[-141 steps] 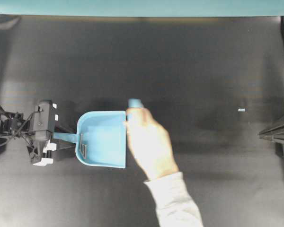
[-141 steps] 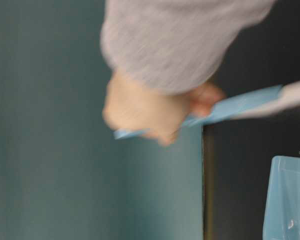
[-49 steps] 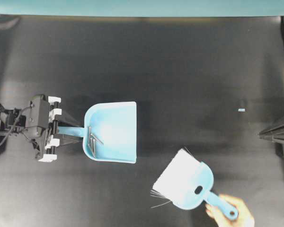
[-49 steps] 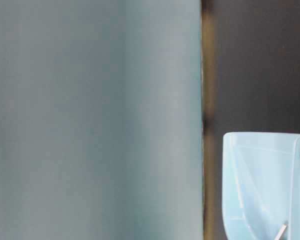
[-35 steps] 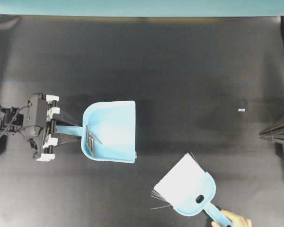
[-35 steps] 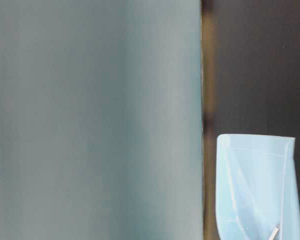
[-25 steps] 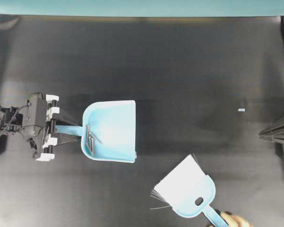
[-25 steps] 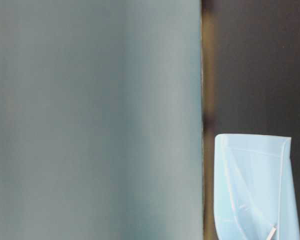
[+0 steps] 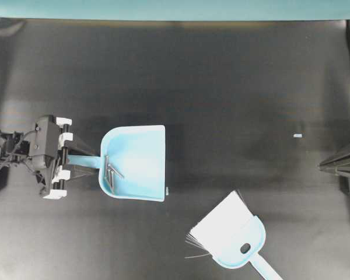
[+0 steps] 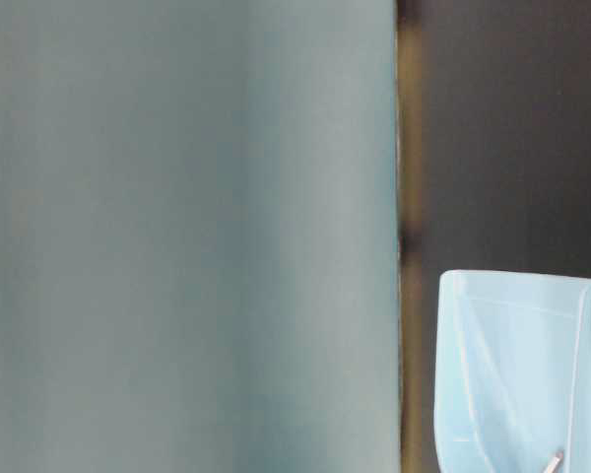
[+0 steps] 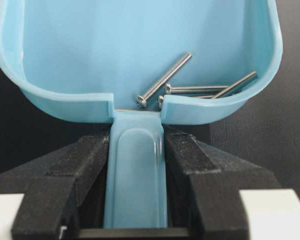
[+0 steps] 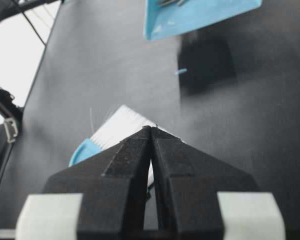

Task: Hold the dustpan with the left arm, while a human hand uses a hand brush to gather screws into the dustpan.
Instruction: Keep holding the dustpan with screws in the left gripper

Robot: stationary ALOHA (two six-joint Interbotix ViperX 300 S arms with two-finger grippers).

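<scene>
The light blue dustpan (image 9: 141, 154) points its open mouth to the right, left of the table's middle, and casts a shadow apart from itself. My left gripper (image 9: 84, 163) is shut on its flat handle (image 11: 137, 175), one black finger on each side (image 11: 138, 145). Several silvery screws (image 11: 165, 79) lie against the pan's back wall (image 9: 111, 171). The hand brush (image 9: 233, 236) lies at the lower right, white bristles toward the pan. The human hand is out of view. My right gripper (image 12: 151, 129) is shut on nothing, with the brush (image 12: 115, 131) beyond it.
A small light blue chip (image 9: 167, 189) lies by the pan's lower front corner, another (image 9: 297, 135) far right. The right arm's black tip (image 9: 338, 162) stays at the right edge. A teal wall (image 10: 187, 236) borders the black mat.
The hand has withdrawn out of the bottom edge, leaving the brush slightly lower and further right. The dustpan has shifted a little left with my left gripper. The right arm is still.
</scene>
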